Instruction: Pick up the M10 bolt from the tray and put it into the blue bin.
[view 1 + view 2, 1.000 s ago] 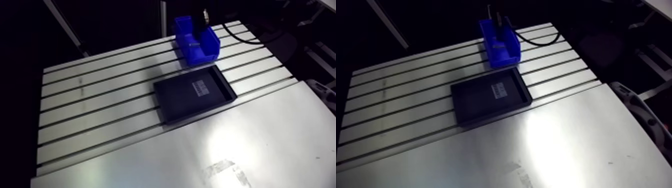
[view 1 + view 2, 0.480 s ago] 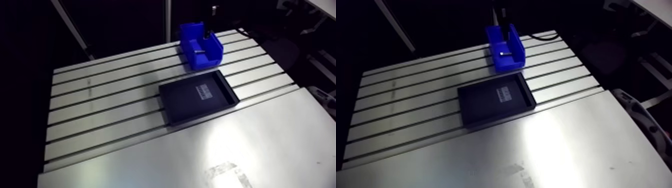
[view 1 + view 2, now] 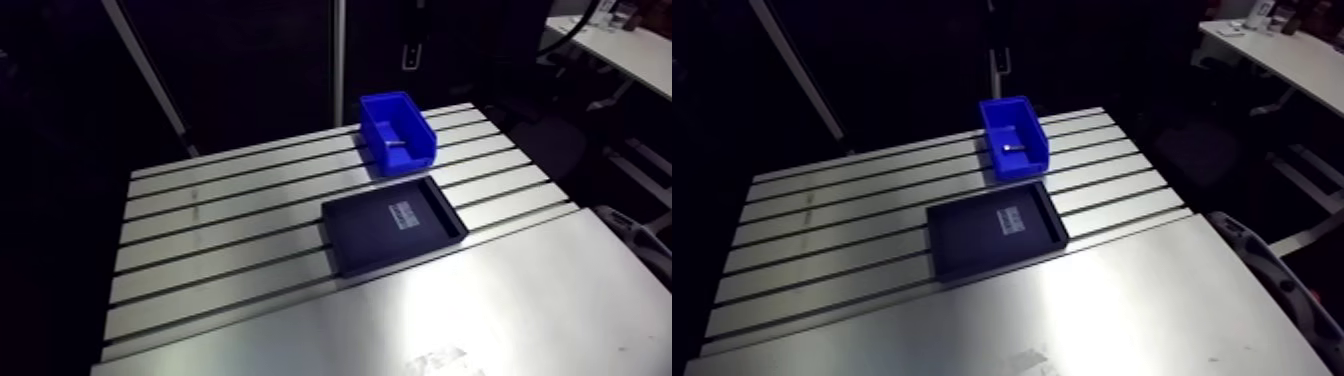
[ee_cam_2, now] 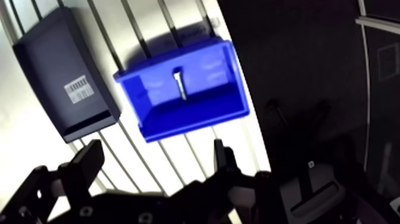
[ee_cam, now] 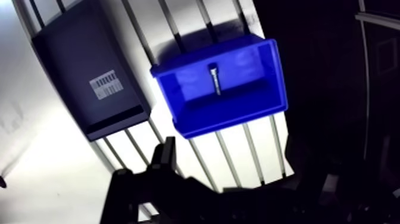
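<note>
In the arm view the blue bin [image 3: 398,128] stands at upper centre, with the low tray [image 3: 392,225] just below it and a narrow strip of table [image 3: 220,230] between them. The table's left half and lower right lie open. A vertical post [image 3: 338,50] rises behind the bin.

Slotted aluminium table [image 3: 220,232] amid darkness

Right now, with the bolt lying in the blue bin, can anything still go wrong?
Maybe two things. The blue bin sits close to the table's far edge, so a bump could shove it off, bolt and all. Also, the open end effector hangs near the bin; if it swung low, a finger could catch the bin's wall and tip it.
</note>
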{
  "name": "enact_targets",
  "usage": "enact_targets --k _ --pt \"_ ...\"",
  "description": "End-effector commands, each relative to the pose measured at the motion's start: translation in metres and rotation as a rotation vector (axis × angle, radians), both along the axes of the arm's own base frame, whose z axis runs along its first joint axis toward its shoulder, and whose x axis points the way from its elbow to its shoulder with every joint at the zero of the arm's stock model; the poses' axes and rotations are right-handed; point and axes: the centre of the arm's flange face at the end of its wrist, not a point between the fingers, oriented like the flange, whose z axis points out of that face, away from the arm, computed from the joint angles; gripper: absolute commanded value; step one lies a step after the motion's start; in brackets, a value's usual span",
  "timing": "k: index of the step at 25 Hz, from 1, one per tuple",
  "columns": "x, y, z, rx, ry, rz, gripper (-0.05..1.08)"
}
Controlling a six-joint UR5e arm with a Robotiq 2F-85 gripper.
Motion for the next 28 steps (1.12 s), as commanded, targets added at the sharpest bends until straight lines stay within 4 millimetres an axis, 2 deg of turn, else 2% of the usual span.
enact_targets --k 1,4,7,9,13,16,18,22,25,28 --pt "0.073 -0.033 0.131 -0.003 0.064 -1.068 0.01" --pt "0.084 -0.040 0.132 0.014 0.040 -1.270 0.01" --pt "0.095 -0.050 0.136 0.015 0.048 -1.316 0.01" --pt "0.100 -0.053 0.135 0.016 0.043 -1.316 0.01" --pt "0.106 -0.059 0.146 -0.002 0.060 -1.332 0.01" --pt "0.109 -0.077 0.155 -0.018 0.076 -1.305 0.01" --pt "0.109 -0.095 0.155 -0.019 0.075 -1.270 0.01" --pt "0.107 -0.104 0.154 -0.020 0.071 -1.254 0.01" --pt "0.107 -0.123 0.152 -0.014 0.072 -1.219 0.01" --pt "0.107 -0.123 0.150 -0.006 0.070 -1.217 0.01"
